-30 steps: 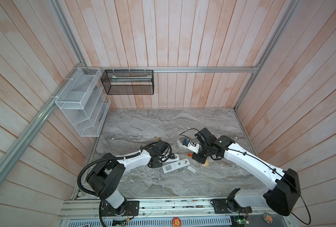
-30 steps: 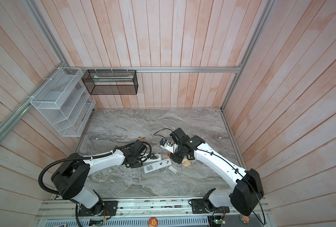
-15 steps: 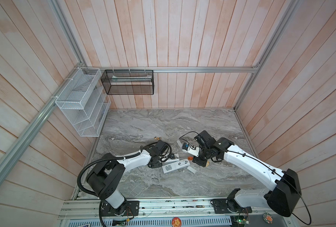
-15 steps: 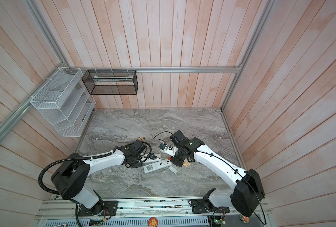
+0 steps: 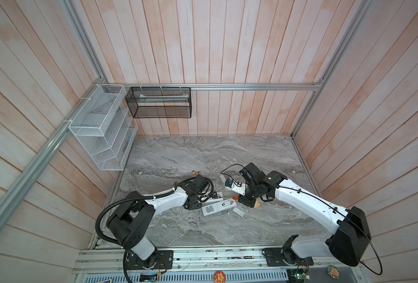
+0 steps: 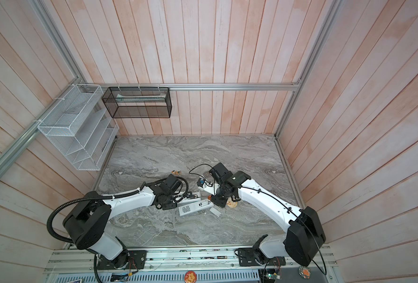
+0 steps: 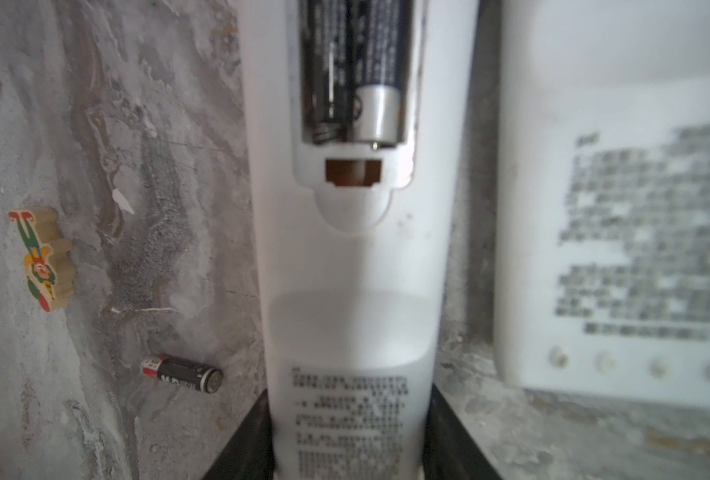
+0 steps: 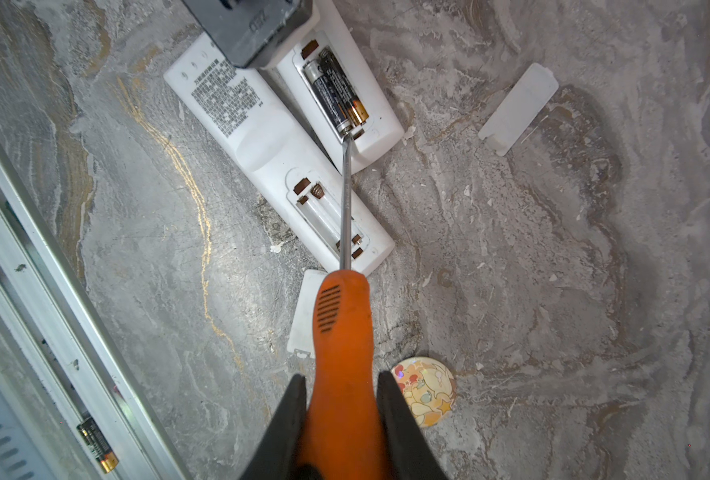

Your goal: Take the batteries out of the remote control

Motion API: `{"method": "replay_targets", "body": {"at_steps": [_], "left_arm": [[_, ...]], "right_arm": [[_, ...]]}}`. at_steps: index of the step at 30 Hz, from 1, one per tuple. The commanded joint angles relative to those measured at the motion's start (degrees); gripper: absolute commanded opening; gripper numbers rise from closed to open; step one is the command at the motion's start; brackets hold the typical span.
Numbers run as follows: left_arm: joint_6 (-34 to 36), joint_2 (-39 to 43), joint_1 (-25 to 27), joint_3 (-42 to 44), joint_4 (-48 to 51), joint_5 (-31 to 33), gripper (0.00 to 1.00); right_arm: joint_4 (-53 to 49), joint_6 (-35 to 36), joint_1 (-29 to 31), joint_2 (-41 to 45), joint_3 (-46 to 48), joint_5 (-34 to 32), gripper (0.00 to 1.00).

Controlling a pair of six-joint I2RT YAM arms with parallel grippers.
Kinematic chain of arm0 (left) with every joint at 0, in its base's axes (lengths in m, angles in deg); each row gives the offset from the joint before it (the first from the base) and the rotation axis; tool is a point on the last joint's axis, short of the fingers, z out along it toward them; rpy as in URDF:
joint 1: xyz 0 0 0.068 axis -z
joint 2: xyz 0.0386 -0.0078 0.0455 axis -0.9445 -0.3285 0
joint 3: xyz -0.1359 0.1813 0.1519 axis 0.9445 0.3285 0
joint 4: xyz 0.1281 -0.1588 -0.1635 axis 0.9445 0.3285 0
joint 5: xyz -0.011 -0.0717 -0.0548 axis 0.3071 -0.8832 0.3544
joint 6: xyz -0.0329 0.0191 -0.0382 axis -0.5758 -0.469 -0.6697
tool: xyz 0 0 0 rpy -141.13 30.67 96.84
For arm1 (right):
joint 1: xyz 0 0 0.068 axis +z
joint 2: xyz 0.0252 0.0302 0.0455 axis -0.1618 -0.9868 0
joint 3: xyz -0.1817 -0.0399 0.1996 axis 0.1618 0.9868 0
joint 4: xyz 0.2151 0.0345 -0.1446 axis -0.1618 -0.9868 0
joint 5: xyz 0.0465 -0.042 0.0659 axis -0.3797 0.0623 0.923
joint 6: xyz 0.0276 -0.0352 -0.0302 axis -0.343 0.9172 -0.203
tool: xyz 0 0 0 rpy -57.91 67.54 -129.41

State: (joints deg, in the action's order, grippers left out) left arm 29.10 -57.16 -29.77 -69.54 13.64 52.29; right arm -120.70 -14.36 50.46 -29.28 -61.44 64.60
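The step in hand is prying the cells out of the slim remote [image 7: 351,257] — its cover is off and both batteries [image 8: 336,95] lie side by side in the open bay. The left end effector [image 7: 347,436] clamps the remote's printed end, steadying it on the desk [image 8: 553,270], with that arm stretched low along the surface. The right end effector [image 8: 343,399] pinches the orange handle of the screwdriver [image 8: 341,324], wrist pitched downward, shaft slanting over a second remote [image 8: 262,137] whose bay is empty; the tip meets the end of one cell. The next move likely calls for a small levering lift there — gentle, so the cell doesn't spring away. One loose battery [image 7: 183,373] lies on the desk beside the held remote
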Motion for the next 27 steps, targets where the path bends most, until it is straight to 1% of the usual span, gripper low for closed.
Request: {"method": "replay_targets", "body": {"at_steps": [1, 9, 27], "left_arm": [[1.3, 1.5, 0.6, 0.6, 0.6, -1.5, 0.0], [1.3, 1.5, 0.6, 0.6, 0.6, -1.4, 0.0], [1.4, 1.7, 0.6, 0.6, 0.3, -1.3, 0.0]], "right_arm": [[-0.3, -0.8, 0.2, -1.2, -1.9, -2.9, 0.0], [-0.8, -0.8, 0.4, -0.9, -2.8, -3.7, 0.0], [-0.8, 0.3, 1.2, -3.3, -2.0, 0.9, 0.0]]}}
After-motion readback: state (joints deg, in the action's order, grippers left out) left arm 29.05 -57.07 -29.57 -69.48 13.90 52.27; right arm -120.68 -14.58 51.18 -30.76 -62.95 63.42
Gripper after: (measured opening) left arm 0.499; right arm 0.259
